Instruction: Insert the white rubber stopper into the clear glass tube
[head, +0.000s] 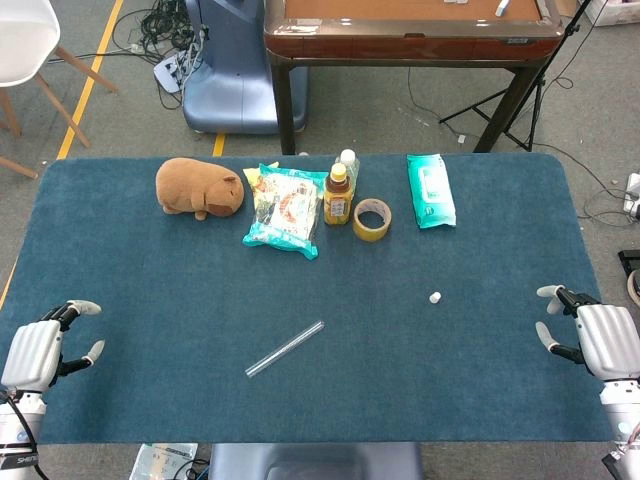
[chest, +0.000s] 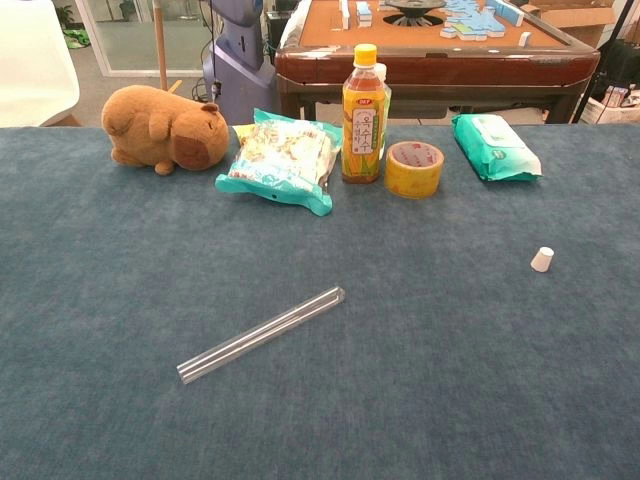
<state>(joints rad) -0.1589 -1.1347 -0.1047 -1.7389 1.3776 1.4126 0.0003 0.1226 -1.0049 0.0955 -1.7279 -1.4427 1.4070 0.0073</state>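
**Mia:** What do you see, going left to right?

**Ben:** The left hand (head: 38, 348) sits at the left edge of the blue counter (head: 150, 300). Its fingers (head: 84, 307) are apart and hold nothing. Next comes the clear glass tube (chest: 262, 334). It lies flat near the middle front, tilted, with its round closed end up to the right. Its open end points to the front left.

**Mia:** And the stopper?

**Ben:** The white rubber stopper (chest: 542, 260) stands alone, well apart from the tube, over to the right. It is tiny and wider at the bottom. The right hand (head: 598, 337) waits at the right edge, fingers spread and empty too.

**Mia:** So how should it start?

**Ben:** I think the left hand should pick up the tube near its middle, softly, because glass can roll and slip. The right hand should pinch the little stopper at its wide end, so the thin end goes into the open end
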